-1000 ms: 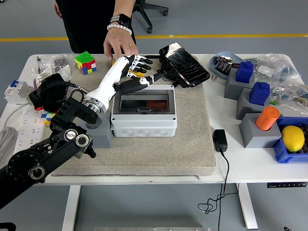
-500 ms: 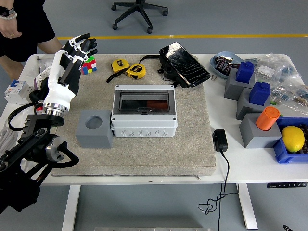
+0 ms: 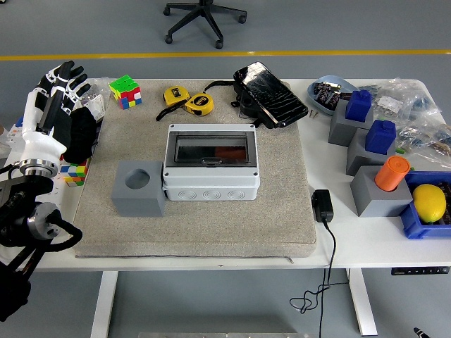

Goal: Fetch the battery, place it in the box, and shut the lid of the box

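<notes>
The grey box (image 3: pixel 210 163) stands in the middle of the beige mat (image 3: pixel 275 218). Its clear lid (image 3: pixel 210 150) lies flat and closed, and something dark red shows through it. A blue bowl (image 3: pixel 326 93) holding several small dark wrapped packets sits at the back right. My left hand (image 3: pixel 62 83) is raised over the table's left edge, well away from the box. Its black fingers are spread and hold nothing. The right arm is out of view.
A grey block (image 3: pixel 138 187) with a round hole touches the box's left side. Behind the box lie two yellow tape measures (image 3: pixel 189 100), a colour cube (image 3: pixel 125 91) and a black device (image 3: pixel 270 94). At the right stand grey blocks with blue and orange pieces (image 3: pixel 380 172), and a lemon (image 3: pixel 429 201).
My left arm has drawn back from over the box to the table's left edge, hand still open. The person at the far side has left the picture.
</notes>
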